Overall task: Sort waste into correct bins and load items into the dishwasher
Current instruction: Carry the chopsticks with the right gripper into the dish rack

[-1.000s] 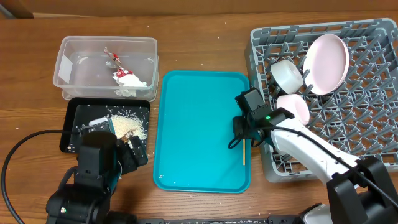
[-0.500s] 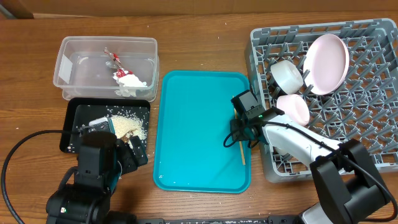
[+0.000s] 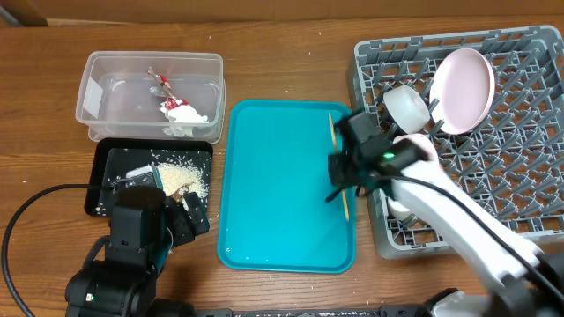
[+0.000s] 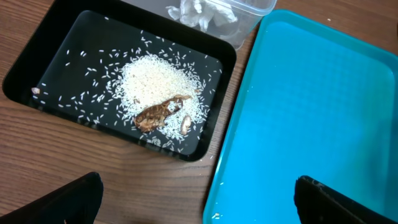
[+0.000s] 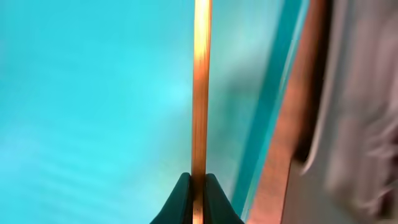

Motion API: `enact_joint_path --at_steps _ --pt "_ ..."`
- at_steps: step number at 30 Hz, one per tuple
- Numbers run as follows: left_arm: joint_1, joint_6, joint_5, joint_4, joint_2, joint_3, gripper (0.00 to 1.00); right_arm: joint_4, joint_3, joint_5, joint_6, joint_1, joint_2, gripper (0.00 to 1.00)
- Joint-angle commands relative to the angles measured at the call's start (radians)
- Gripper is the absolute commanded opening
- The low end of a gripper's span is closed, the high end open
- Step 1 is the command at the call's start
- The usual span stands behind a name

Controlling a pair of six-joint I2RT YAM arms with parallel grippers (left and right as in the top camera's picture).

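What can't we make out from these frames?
Right gripper: hidden in overhead under its own wrist, along with the chopstick's middle; any second chopstick unseen.
Pink bowl: overhead, partly behind the right arm.
Dish rack: right wrist, motion-blurred.
Clear tub, napkin: left wrist, cut by top edge.
Black tray: overhead, near corner under left arm.

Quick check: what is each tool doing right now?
Left tool: open, empty.
Right tool: shut on a wooden chopstick.
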State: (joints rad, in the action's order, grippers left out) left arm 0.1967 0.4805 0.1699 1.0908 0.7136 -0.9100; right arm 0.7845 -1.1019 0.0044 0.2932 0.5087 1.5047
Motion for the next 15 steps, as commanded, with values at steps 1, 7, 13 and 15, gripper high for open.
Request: enact_joint_path --at_steps 1,7,13,15 --pt "0.006 0.018 0.020 -0.003 -0.007 0.000 1.00 -0.013 -0.077 0.104 -0.035 -0.034 -0.128 0.04" --pt "0.006 0.018 0.020 -0.003 -0.007 0.000 1.00 -0.096 -0.076 0.279 -0.266 -0.121 -0.136 0.04" --pt "0.006 0.018 0.020 -0.003 -0.007 0.000 1.00 -0.183 -0.076 0.252 -0.354 -0.199 0.011 0.04" --pt "0.006 0.018 0.020 -0.003 -0.007 0.000 1.00 -0.187 -0.076 0.249 -0.354 -0.203 0.064 0.04"
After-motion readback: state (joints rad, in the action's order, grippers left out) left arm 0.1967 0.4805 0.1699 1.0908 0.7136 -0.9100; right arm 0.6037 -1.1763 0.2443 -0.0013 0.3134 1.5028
